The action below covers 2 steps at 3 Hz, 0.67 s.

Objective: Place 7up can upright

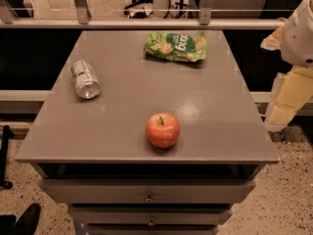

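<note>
The 7up can (85,79) is silver-white with green markings. It lies on its side on the left part of the grey table top (146,87), with a shiny metal end facing the front. My gripper (279,112) hangs at the right edge of the view, beyond the table's right side and below the white arm (299,33). It is far from the can and holds nothing that I can see.
A red apple (162,129) sits near the front middle of the table. A green crinkly snack bag (176,47) lies at the back middle. Drawers (146,192) are below the top, and a railing (146,22) runs behind the table.
</note>
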Available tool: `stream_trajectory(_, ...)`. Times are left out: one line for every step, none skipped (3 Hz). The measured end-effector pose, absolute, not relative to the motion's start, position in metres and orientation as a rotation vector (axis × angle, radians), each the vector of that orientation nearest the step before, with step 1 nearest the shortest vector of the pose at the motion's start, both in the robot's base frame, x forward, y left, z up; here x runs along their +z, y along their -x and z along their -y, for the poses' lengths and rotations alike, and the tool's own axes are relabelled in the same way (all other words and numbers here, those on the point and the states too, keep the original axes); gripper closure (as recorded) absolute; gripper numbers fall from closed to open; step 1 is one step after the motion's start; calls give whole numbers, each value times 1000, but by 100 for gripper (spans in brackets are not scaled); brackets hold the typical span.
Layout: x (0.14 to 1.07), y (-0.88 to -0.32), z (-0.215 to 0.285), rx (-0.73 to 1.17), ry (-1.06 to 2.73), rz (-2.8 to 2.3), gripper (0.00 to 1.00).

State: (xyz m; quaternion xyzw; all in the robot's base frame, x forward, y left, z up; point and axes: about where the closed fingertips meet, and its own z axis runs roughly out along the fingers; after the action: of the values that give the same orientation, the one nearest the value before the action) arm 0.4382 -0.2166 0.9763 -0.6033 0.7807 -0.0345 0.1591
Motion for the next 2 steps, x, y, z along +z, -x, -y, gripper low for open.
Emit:
stream_trajectory(976, -438, 217, -99, 1724, -2231, 0)
stream_trajectory(976, -468, 170, 8, 1686, -2164, 0)
